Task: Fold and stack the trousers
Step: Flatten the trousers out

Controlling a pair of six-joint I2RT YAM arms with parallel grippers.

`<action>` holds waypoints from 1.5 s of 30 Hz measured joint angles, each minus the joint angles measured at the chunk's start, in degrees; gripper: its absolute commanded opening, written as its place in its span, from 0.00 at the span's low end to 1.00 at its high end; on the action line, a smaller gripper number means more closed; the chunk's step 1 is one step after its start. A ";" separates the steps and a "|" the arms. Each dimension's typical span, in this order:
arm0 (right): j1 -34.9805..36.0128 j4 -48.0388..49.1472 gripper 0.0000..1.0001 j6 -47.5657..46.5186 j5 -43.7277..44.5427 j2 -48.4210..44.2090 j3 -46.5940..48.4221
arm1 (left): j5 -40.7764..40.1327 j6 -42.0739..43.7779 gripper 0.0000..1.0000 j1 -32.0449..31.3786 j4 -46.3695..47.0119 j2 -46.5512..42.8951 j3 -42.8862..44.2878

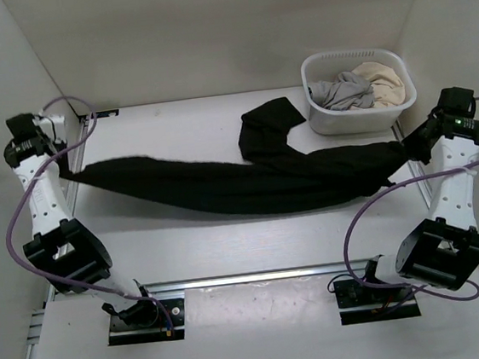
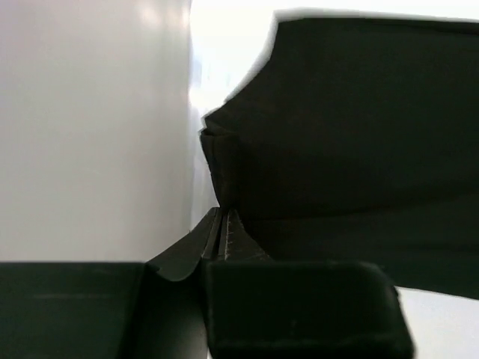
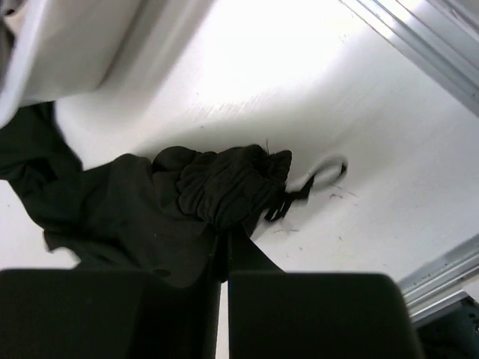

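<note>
The black trousers (image 1: 223,185) lie stretched across the table from left to right, with one leg doubled back toward the basket (image 1: 268,125). My left gripper (image 1: 69,170) is shut on the trousers' left end, which shows as a folded hem (image 2: 223,168) pinched between the fingers in the left wrist view. My right gripper (image 1: 413,146) is shut on the right end, the bunched waistband (image 3: 228,187) with a drawstring (image 3: 318,179) dangling above the table.
A white basket (image 1: 323,117) at the back right holds a grey garment (image 1: 343,91) and a beige garment (image 1: 383,79). White walls enclose the table on the left, back and right. A metal rail (image 1: 250,277) runs along the near edge.
</note>
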 measured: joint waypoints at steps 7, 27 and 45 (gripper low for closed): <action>-0.74 0.72 0.00 -0.13 -0.81 -0.98 -9.62 | 5.29 4.13 0.14 2.73 1.07 -2.27 -25.77; 8.55 1.46 0.60 -7.85 -5.42 4.13 -6.69 | 8.13 5.97 0.14 9.01 1.49 -4.52 -27.23; 7.67 22.34 0.77 5.09 -1.20 2.16 -38.21 | 8.85 4.28 0.14 9.01 -0.37 -3.30 -26.43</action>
